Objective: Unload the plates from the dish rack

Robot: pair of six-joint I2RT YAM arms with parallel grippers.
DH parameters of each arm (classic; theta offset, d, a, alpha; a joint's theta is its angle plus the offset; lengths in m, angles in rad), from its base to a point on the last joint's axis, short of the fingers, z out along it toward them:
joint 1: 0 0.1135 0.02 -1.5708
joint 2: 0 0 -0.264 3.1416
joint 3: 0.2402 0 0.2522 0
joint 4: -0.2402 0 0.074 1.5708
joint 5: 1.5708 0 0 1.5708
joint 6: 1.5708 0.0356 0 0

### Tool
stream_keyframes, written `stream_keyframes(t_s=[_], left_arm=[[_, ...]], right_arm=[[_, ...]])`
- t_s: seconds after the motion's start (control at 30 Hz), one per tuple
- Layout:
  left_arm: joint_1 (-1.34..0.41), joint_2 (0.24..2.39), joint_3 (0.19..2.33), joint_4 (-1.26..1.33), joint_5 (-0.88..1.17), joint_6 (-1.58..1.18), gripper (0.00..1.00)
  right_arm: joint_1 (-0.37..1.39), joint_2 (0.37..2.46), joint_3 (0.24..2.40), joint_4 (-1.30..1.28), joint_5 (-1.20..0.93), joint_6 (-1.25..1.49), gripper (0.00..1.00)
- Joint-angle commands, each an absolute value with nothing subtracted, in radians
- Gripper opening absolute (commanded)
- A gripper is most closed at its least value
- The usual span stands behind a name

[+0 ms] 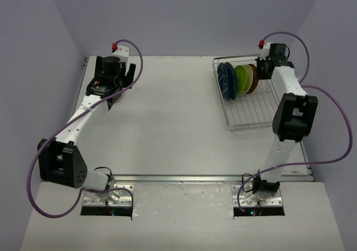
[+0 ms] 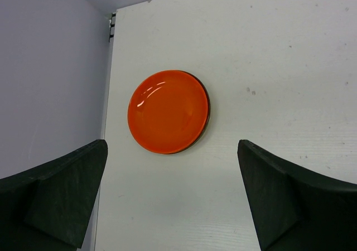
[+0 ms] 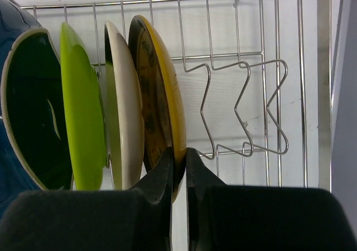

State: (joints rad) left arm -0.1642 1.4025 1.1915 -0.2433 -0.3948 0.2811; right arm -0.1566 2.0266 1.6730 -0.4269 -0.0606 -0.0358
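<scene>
The right claw (image 3: 177,164) is pinched narrow on the lower rim of the upright yellow round plate (image 3: 166,89), rightmost of the dishes standing in the silver wire dish rack (image 3: 240,56), beside a cream plate (image 3: 127,111). The left claw (image 2: 172,167) gapes wide over the white table (image 2: 268,67). The glossy orange round plate (image 2: 167,111) lies flat there, just beyond its fingertips.

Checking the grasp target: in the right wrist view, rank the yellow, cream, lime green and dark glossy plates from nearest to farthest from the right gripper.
1. yellow plate: its rim sits between the fingers of the right gripper.
2. cream plate: next one leftward in the view.
3. lime green plate: further left.
4. dark plate: leftmost of the four.
</scene>
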Motion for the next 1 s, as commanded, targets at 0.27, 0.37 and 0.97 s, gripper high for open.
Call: stream_keyframes(t_s=[0.27,0.37,0.97], left_arm=[[-0.17,1.369,1.248,-0.247,-0.416,0.194,1.0],[-0.169,1.362,1.264,-0.245,-0.386,0.192,1.0],[-0.169,1.281,1.361,-0.425,0.419,0.155,1.0]], right_arm=[[-0.13,1.845,1.715,-0.484,-0.063,-0.012,0.0],[-0.129,1.794,1.712,-0.48,-0.045,-0.01,0.0],[-0.036,1.503,1.519,-0.444,-0.459,0.137,0.0]])
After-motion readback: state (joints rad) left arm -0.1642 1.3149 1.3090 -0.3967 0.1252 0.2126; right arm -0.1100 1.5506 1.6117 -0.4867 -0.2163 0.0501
